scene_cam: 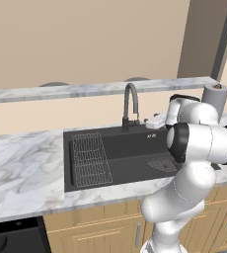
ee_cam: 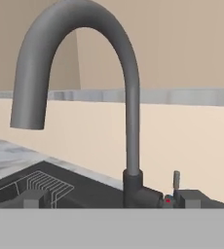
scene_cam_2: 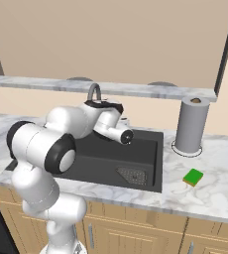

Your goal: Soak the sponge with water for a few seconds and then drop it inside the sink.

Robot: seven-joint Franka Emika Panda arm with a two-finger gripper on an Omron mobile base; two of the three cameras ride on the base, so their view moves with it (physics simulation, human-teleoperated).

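The green sponge (scene_cam_2: 193, 177) lies flat on the marble counter, to the right of the dark sink (scene_cam: 128, 150) (scene_cam_2: 144, 149). My gripper (scene_cam: 153, 123) (ee_cam: 111, 199) hangs over the sink's back right part. It points at the grey gooseneck faucet (scene_cam: 130, 105) (ee_cam: 129, 121) from close by. Its jaws are open and hold nothing, with one fingertip (ee_cam: 33, 199) at each side of the faucet base. It is well left of the sponge. No water runs from the spout (ee_cam: 28, 114).
A grey paper-towel roll (scene_cam_2: 191, 124) (scene_cam: 215, 97) stands behind the sponge. A wire rack (scene_cam: 89, 159) fills the sink's left part and a mesh drain (scene_cam_2: 134, 174) its right. The small faucet lever (ee_cam: 176, 179) stands upright. A raised marble ledge (scene_cam: 86, 90) runs behind.
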